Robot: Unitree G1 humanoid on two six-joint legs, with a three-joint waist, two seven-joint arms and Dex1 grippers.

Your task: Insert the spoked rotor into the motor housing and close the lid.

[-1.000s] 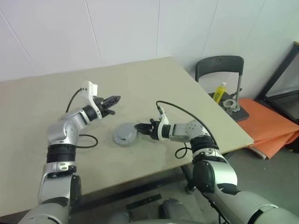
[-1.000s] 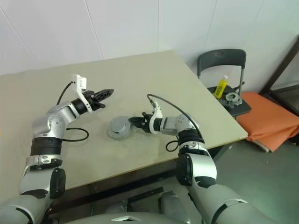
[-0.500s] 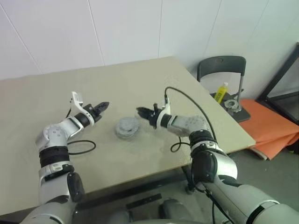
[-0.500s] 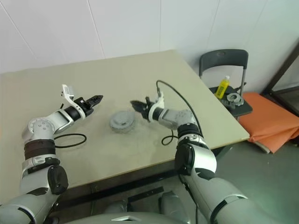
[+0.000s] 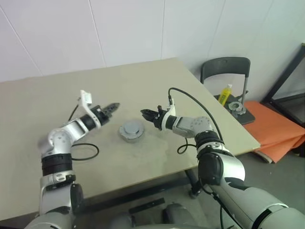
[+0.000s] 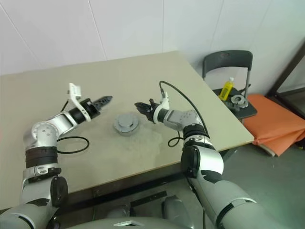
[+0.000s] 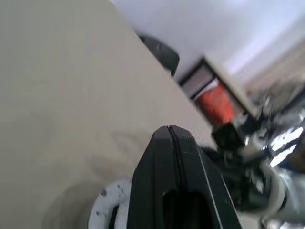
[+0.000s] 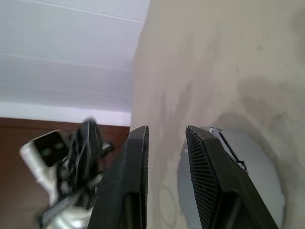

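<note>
The left gripper (image 5: 116, 104) has its two black fingers pressed flat together on nothing, raised above the table (image 5: 143, 81) to one side of the lid (image 5: 131, 130). The right gripper (image 5: 144, 113) holds its fingers a little apart with nothing between them, raised just on the other side of the lid and pointing toward the left gripper. The grey lid lies flat on the round motor housing (image 5: 127, 138) on the tabletop between them, touched by neither; a chair (image 5: 224, 71) beyond the table's far corner carries a yellow bottle (image 5: 224, 93).

Bare test room: table (image 5: 157, 76), folding chair (image 5: 224, 71), white walls (image 5: 128, 28).
</note>
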